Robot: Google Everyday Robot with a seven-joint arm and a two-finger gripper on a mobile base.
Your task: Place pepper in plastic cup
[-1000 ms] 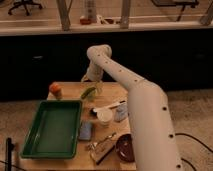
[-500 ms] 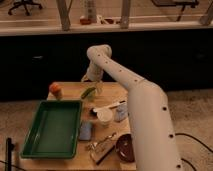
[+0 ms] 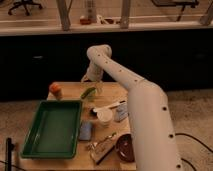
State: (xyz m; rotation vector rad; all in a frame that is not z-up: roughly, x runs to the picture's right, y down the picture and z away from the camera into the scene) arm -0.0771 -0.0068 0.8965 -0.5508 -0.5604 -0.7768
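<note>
The pepper [image 3: 88,93] is a slim green vegetable lying tilted on the wooden table [image 3: 70,95], near its far edge. A faint clear plastic cup [image 3: 98,90] stands right next to it on the right; I cannot tell whether they touch. My gripper [image 3: 90,78] is at the end of the white arm [image 3: 125,80], at the table's far edge, just above and behind the pepper. It holds nothing.
A large green tray [image 3: 52,127] fills the left side. An orange fruit [image 3: 55,88] sits at the far left. A white cup [image 3: 104,117], a white spoon [image 3: 107,106], a can [image 3: 121,112], a blue packet [image 3: 85,131], utensils [image 3: 102,145] and a brown bowl [image 3: 125,147] lie right of the tray.
</note>
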